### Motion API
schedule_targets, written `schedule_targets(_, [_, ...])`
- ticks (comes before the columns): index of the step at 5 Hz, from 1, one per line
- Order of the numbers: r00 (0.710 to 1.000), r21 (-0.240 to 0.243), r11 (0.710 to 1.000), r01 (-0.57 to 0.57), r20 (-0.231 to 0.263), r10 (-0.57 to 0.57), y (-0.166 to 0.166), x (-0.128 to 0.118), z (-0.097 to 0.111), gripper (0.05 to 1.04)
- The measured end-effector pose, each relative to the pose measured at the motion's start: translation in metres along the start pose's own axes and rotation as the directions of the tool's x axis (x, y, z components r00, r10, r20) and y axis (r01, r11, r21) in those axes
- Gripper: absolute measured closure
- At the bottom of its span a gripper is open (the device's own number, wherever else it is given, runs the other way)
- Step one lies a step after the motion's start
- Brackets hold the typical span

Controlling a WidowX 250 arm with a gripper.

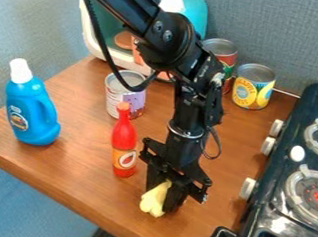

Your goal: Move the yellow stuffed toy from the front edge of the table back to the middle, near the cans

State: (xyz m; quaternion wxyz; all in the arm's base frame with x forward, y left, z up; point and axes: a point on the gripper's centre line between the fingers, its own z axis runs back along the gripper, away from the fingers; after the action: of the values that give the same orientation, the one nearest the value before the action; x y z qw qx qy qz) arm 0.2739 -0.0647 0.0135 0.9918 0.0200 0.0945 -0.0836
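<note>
A small yellow thing (pixel 153 201) is held by the black gripper (pixel 163 195), just above or against the wooden counter (pixel 79 159), near the front edge; whether the counter is touched by it cannot be told. The gripper is pointed down, and its two fingers are parted only by the thickness of the yellow thing, which is pinched between them, with its lower end left sticking out towards the front. The yellow thing is seen in front of the red bottle (pixel 124 141) and a little to its right, near it but apart from it.

The red bottle is stood upright on the counter, with an orange label worn low on its side. To its left, well apart, a blue bottle (pixel 33 115) with a white cap (pixel 20 70) is stood upright. Just behind the red bottle, a can (pixel 114 97) with a purple and white label is placed. Farther behind it and to the right, two more cans are set near each other: one with a yellow and blue label (pixel 245 92), and one with a red and green label (pixel 227 60), partly hidden by the arm (pixel 190 54). Behind all of these, a teal and white box (pixel 196 12) is partly covered by the arm. To the right of the red bottle, well apart, a black toy stove (pixel 278 184) with white knobs (pixel 248 188) is placed.
</note>
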Motion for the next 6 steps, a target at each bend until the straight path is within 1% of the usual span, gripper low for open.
schedule_targets(1, [1.000,0.030,0.999,-0.020,-0.011,0.021,0.004,-0.004,0.014,0.714])
schedule_targets(2, [0.994,0.023,1.000,-0.002,0.106,-0.001,0.005,0.014,0.068,0.736])
schedule_targets(3, [0.989,0.038,0.999,-0.001,0.147,-0.004,0.007,0.027,0.099,0.736])
schedule_targets(4, [0.992,0.040,0.999,-0.025,0.121,0.020,0.024,0.048,0.095,0.736])
schedule_targets(5, [0.993,0.030,0.997,-0.078,0.087,0.075,0.050,0.074,0.082,0.736])
schedule_targets(6, [0.985,0.016,0.988,-0.150,0.090,0.148,0.071,0.098,0.063,0.736])
